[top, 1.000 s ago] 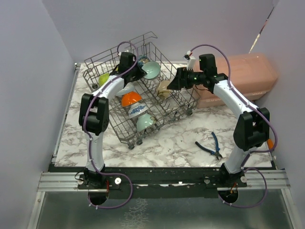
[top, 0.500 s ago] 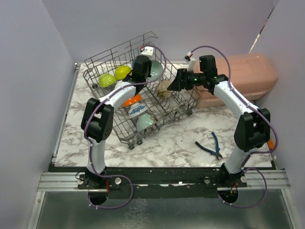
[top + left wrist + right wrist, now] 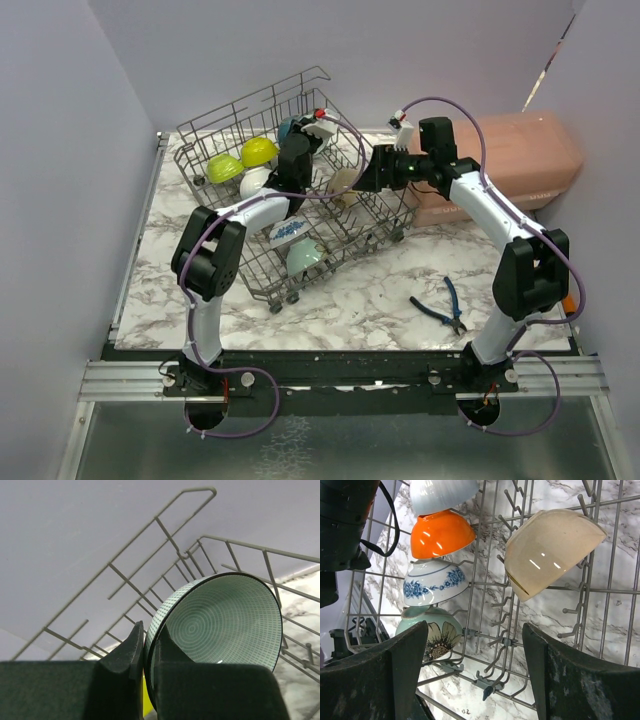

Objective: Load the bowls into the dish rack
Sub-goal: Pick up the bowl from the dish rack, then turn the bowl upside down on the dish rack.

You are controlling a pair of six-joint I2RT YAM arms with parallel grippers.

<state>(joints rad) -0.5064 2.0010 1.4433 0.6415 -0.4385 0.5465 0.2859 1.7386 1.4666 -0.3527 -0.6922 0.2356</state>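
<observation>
The grey wire dish rack stands at the back left of the marble table. My left gripper is shut on the rim of a pale teal bowl with a dark edge, held on its side over the rack's far end. Two lime-yellow bowls, a white bowl, a blue-patterned bowl and a teal flowered bowl sit among the tines. My right gripper hangs open above the rack, just beside a beige bowl, with an orange bowl well off to the left.
A pink lidded box stands at the back right, behind my right arm. Blue-handled pliers lie on the marble table near the right arm's base. Purple walls close in the left, back and right.
My left arm has moved up and toward the rack's far end with the teal bowl, uncovering the lime-yellow and white bowls. The right arm has hardly moved.
</observation>
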